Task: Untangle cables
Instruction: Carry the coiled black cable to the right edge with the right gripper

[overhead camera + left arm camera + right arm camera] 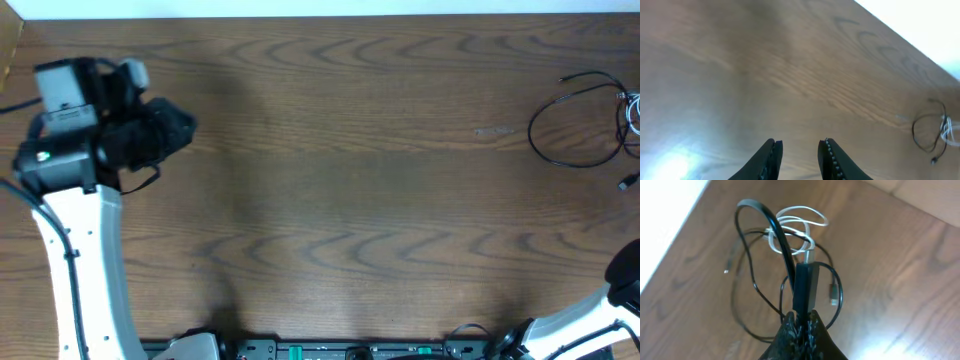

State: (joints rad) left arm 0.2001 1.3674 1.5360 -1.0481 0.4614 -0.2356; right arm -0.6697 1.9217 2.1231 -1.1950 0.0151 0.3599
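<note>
**Right arm has the knot by its plug; left arm moves across the table**

At the far right edge of the wooden table, the cables lie in a loose heap, black loops sprawled wide and a white cable coiled through the middle of them. The right claw is pressed tight on a black plug, which stands up from its tips. The plug's thicker cord arches up and over the heap. Taking the plug looks deliberate, since it is the stiffest part and gives a firm hold from which one cord can be drawn out of the others.

The left claw hangs over bare wood at the opposite end, well apart from the tangle. Its jaws stand a narrow gap apart and nothing is between them. From there it can do nothing for the knot, and it would probably need to cross the table to pin the rest down.

The untangling seems barely begun, as the white and black cords remain threaded through one another. Pulling hard on the plug risks dragging the whole heap along instead of freeing one cord.
</note>
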